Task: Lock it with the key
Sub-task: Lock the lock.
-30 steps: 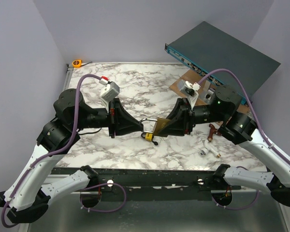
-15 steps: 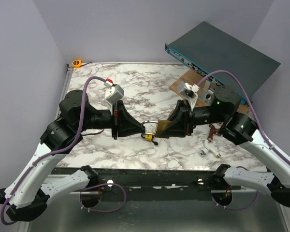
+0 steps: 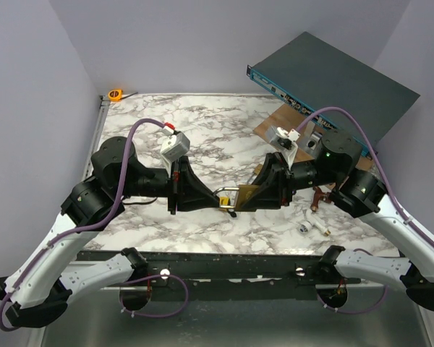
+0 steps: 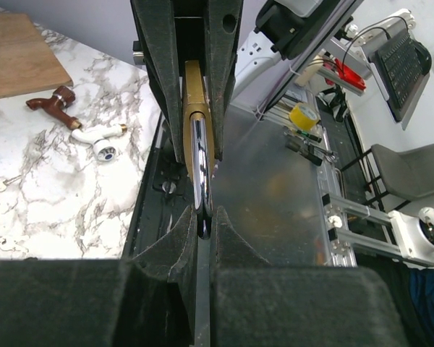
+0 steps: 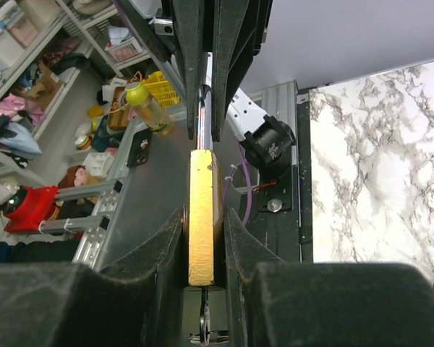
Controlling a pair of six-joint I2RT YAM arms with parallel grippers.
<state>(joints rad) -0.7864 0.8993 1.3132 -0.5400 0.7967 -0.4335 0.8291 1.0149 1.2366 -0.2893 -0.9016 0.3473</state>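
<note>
Left gripper (image 3: pixel 211 196) and right gripper (image 3: pixel 247 196) meet nose to nose over the near middle of the marble table (image 3: pixel 202 130) in my overhead view. Each arm climbs from its base, bends at an elbow pushed outward, and runs its forearm level toward the centre. Between them the brass padlock (image 3: pixel 246 194) hangs clear of the table, its body in the right fingers and its silver shackle (image 3: pixel 228 192) reaching left into the other pair. Something small lies on the table under the lock; I can't tell if it is the key.

From the left wrist, the left gripper (image 4: pixel 204 217) is clamped tight on the end of the shackle (image 4: pixel 200 166), pads pressed against it on both sides. The padlock (image 4: pixel 195 90) sits just beyond, edge-on.

From the right wrist, the right gripper (image 5: pixel 202 217) squeezes the padlock (image 5: pixel 201 246) by its flat faces. The shackle (image 5: pixel 205 123) runs straight up into the opposing fingers (image 5: pixel 228 65).
</note>
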